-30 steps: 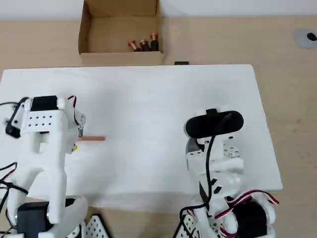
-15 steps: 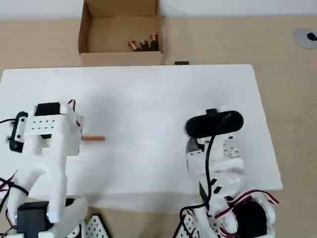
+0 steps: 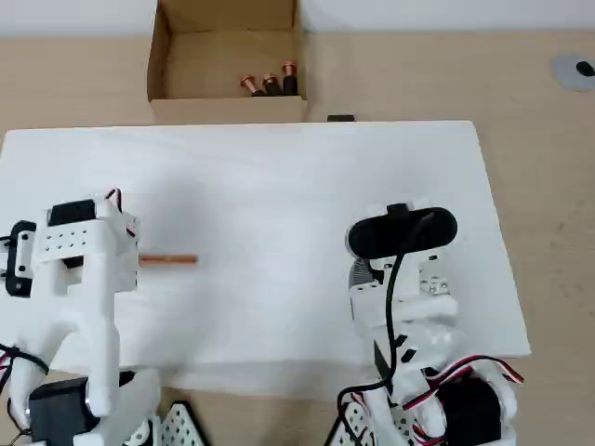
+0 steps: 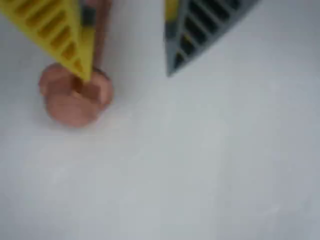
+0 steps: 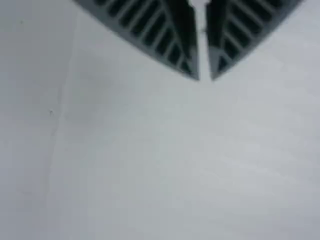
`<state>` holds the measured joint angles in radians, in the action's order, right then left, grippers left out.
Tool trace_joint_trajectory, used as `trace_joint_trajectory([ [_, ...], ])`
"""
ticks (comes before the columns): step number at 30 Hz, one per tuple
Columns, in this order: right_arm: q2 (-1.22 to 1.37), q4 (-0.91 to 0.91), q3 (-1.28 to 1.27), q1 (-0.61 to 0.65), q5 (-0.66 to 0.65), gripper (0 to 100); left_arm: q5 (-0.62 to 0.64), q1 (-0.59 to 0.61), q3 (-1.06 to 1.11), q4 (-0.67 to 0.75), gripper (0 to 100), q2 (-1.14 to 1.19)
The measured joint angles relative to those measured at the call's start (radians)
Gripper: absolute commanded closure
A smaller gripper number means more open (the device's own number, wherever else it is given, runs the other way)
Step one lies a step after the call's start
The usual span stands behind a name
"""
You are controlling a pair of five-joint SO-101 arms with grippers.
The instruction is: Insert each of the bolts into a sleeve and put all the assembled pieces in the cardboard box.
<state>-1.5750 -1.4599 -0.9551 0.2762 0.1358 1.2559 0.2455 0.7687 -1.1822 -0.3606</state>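
Observation:
A copper bolt [image 3: 169, 259] lies flat on the white board [image 3: 297, 177] at the left, pointing away from the left arm [image 3: 84, 246]. In the left wrist view my left gripper [image 4: 127, 75] stands open just above the board. Its yellow finger [image 4: 60, 30] overlaps the bolt's shaft, with its tip at the bolt's round head [image 4: 75, 100], and the black finger [image 4: 200, 30] is well off to the side. My right gripper [image 5: 202, 77] hangs shut over bare board, holding nothing. The cardboard box [image 3: 228, 110] at the back holds three copper pieces [image 3: 270, 84] with dark sleeves.
The right arm [image 3: 402, 232] stands at the board's right front. A small dark object [image 3: 340, 118] lies just behind the board near the box. The wooden table [image 3: 539, 186] surrounds the board.
The left arm has drawn back to the left, uncovering more of the bolt's shaft. The bolt has stayed where it lay. The right arm has not moved.

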Motion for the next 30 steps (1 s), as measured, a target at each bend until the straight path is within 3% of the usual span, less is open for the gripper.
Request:
trace_joint_trajectory([
  [6, 0.000, 0.000, 0.000, 0.000, 0.000, 98.8, 0.000, 0.000, 0.064, 0.121, 89, 0.003],
  [16, 0.000, 0.000, 0.000, 0.000, 0.000, 98.8, -0.006, -0.046, 0.081, 0.132, 92, 0.002],
  [23, 0.000, 0.000, 0.000, 0.000, 0.000, 98.8, -0.249, -0.034, -0.227, -0.040, 99, -0.074],
  [26, 0.000, 0.000, 0.000, 0.000, 0.000, 98.8, -0.374, -0.006, -0.305, 0.002, 99, -0.077],
  [30, 0.000, 0.000, 0.000, 0.000, 0.000, 98.8, -0.385, -0.002, -0.313, 0.161, 99, -0.023],
])
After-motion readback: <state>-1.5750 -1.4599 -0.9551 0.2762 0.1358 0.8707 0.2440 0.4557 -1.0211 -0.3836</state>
